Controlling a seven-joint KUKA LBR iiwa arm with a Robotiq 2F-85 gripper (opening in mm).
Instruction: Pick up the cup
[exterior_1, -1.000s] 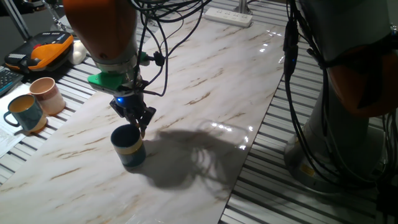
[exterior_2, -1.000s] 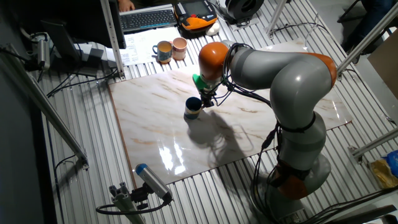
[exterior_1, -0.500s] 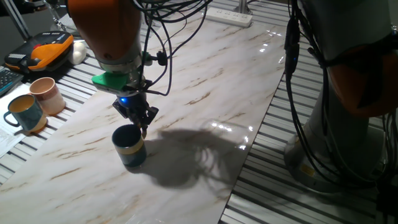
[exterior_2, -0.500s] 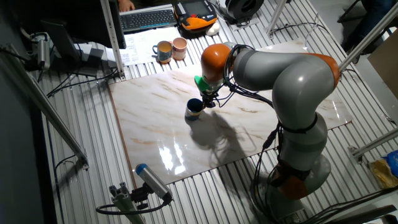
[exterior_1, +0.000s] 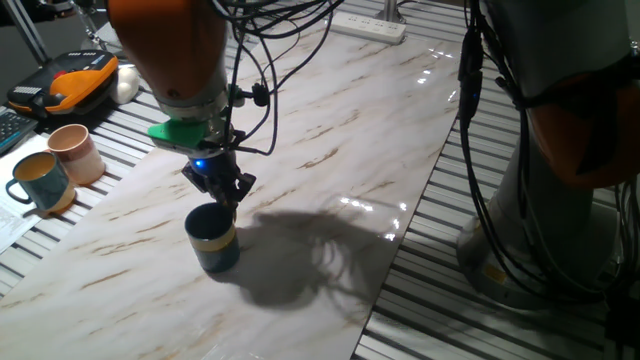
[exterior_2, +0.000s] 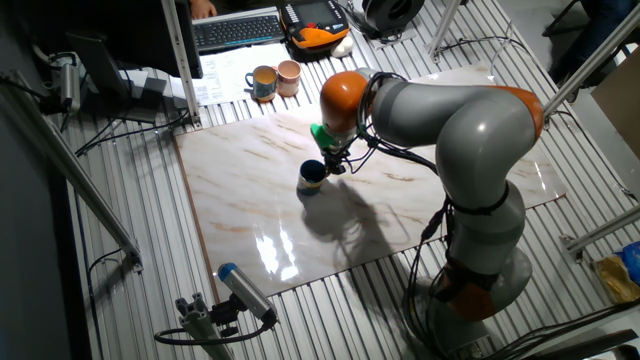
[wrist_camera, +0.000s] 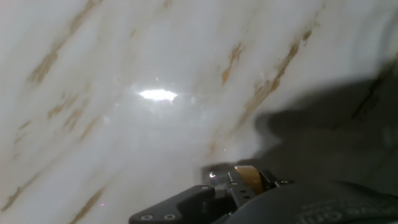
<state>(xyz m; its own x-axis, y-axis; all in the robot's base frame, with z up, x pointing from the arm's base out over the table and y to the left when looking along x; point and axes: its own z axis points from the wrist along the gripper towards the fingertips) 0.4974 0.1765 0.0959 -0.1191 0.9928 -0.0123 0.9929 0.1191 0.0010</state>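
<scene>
The cup (exterior_1: 212, 240) is dark teal-blue with a yellow-tan band and stands upright on the marble board (exterior_1: 330, 150), left of the middle. My gripper (exterior_1: 226, 203) comes down from above onto the far right part of its rim, fingers pinched close on the wall. The other fixed view shows the cup (exterior_2: 311, 177) directly left of the gripper (exterior_2: 329, 170). The hand view shows mostly marble, with a black finger (wrist_camera: 186, 208) and a dark blurred shape with a yellow bit (wrist_camera: 247, 176) at the bottom. The cup's handle is hidden in both fixed views.
A pale pink cup (exterior_1: 75, 150) and a lighter teal mug (exterior_1: 40, 180) stand off the board at the left. An orange-black device (exterior_1: 70, 80) lies behind them. A power strip (exterior_1: 365, 25) lies at the far edge. A keyboard (exterior_2: 235, 30) is beyond the mugs.
The gripper has shifted slightly to the right, and the cup has slid a little to the right with it, still on the board.
</scene>
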